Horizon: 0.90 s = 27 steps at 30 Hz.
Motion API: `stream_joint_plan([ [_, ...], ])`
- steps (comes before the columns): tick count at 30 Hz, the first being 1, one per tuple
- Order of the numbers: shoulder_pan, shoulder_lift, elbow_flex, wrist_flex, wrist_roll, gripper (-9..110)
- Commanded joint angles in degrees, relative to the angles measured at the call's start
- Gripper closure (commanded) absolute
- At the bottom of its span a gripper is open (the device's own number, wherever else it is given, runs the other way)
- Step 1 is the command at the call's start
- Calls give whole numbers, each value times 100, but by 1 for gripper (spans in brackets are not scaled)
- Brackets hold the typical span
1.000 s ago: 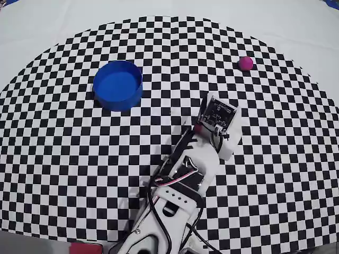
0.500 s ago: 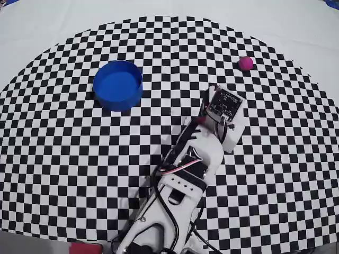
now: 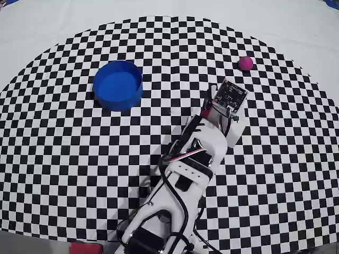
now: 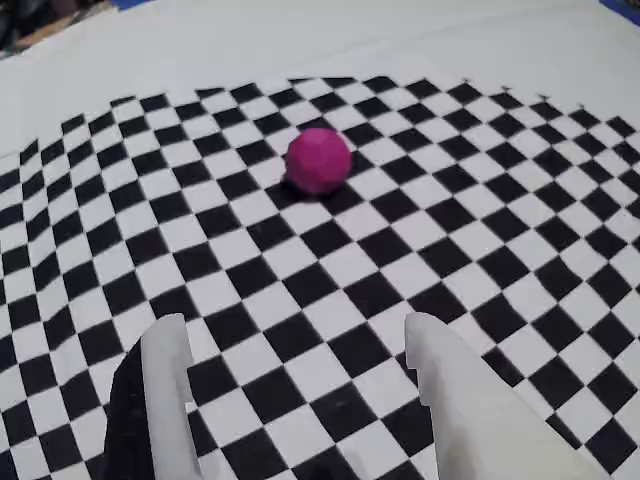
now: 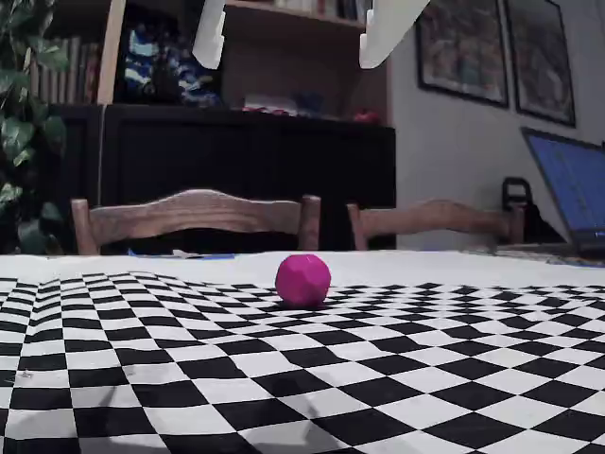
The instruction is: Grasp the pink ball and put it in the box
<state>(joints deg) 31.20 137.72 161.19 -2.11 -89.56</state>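
The pink ball (image 3: 245,63) lies on the checkered mat at the far right of the overhead view. The blue round box (image 3: 117,84) stands open and empty at the upper left, far from the ball. In the wrist view my gripper (image 4: 295,335) is open and empty, its two white fingers (image 4: 165,390) wide apart above the mat, with the ball (image 4: 318,159) ahead of them and apart. In the overhead view the wrist camera board (image 3: 230,98) hides the fingers. In the fixed view the ball (image 5: 302,279) rests on the mat and the gripper (image 5: 298,38) hangs higher up, short of it.
The checkered mat (image 3: 63,159) lies on a white table (image 3: 42,32). The arm's body (image 3: 185,174) reaches in from the bottom middle. A red thing (image 3: 85,247) shows at the bottom edge. Chairs (image 5: 194,218) and a laptop (image 5: 572,184) stand beyond the table.
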Motion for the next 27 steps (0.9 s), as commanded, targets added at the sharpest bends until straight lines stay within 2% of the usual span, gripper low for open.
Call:
stream_joint_plan([
  [1,9,-167,-396,-114,97,77],
  [18,-132,-1819,-1415,-527,149,77],
  [27,-176,-2030,-1468,-624,149,77],
])
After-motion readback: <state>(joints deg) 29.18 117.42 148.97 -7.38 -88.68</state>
